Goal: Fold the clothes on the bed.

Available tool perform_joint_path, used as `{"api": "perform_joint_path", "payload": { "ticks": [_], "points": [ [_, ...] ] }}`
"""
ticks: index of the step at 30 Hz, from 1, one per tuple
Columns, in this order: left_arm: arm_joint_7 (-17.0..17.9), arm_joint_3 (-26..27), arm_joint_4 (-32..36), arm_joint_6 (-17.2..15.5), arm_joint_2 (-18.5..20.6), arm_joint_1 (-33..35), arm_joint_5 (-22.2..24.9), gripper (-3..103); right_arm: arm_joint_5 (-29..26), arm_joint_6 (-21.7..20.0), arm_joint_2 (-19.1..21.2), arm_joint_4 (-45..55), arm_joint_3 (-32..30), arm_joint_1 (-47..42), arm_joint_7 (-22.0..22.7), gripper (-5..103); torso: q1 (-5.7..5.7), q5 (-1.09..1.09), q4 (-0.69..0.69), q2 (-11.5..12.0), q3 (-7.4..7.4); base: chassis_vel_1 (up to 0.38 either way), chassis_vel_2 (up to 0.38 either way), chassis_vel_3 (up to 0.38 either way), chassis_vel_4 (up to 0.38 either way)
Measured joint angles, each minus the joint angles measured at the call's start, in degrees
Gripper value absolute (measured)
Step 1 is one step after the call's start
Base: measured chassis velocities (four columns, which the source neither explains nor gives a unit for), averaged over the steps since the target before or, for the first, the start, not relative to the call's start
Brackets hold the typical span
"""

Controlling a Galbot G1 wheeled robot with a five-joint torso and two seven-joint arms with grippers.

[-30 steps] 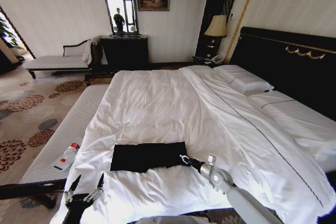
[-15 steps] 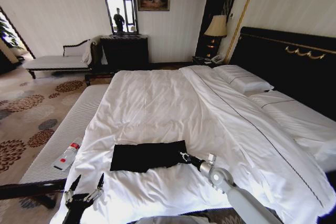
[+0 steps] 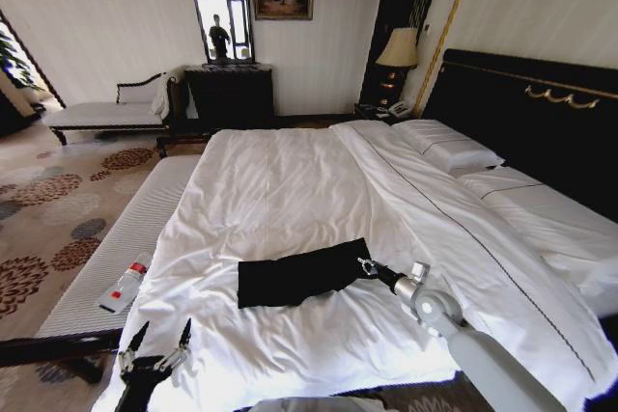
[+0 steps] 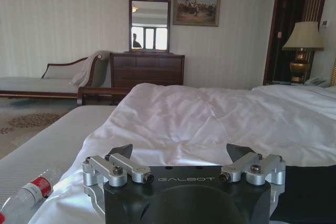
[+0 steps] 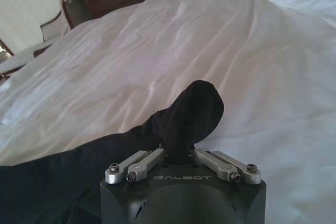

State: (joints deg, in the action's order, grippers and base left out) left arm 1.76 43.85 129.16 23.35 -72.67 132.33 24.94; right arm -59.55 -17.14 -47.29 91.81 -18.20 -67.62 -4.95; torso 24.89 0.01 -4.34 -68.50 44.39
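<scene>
T-shirt [image 3: 299,275] on bed [image 3: 290,190], right-hand end pinched by right end effector [image 3: 365,266].

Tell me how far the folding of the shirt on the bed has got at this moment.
Done: the black T-shirt already lies as a narrow folded strip on the white bed. In hand: the right claw is shut on the strip's end, the cloth bunched up between its fingers. The left claw hangs open at the bed's near corner. Left: a compact final fold and release.
</scene>
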Motion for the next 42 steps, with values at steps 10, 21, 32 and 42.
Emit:
{"api": "perform_joint_path", "payload": {
  "ticks": [10,21,32,42],
  "points": [
    [0.0,0.0,0.0,0.0,0.0,0.0,0.0,100,2.69,0.21,1.23,3.95,1.26,-0.22,0.53,5,0.0,-0.01,-0.01,0.0,0.0,0.0,0.0,0.0,0.0],
    [-0.01,0.0,0.0,0.0,0.0,0.0,0.0,100,-4.72,-6.3,-0.72,17.16,7.83,4.35,8.42,5,0.0,-0.01,0.0,0.0,-0.01,0.0,0.0,0.0,0.0],
    [-0.02,0.0,0.0,0.01,0.0,0.0,0.0,100,-6.83,-5.41,-8.46,12.66,18.02,9.62,12.56,5,0.0,-0.01,0.0,0.0,0.0,0.0,0.0,0.0,0.0],
    [-0.01,0.01,0.0,0.01,0.0,0.0,0.0,100,-2.2,-4.02,-20.04,5.24,19.39,10.39,13.98,5,-0.01,-0.02,0.01,0.0,0.0,0.0,0.0,0.0,0.0]
  ]
}}
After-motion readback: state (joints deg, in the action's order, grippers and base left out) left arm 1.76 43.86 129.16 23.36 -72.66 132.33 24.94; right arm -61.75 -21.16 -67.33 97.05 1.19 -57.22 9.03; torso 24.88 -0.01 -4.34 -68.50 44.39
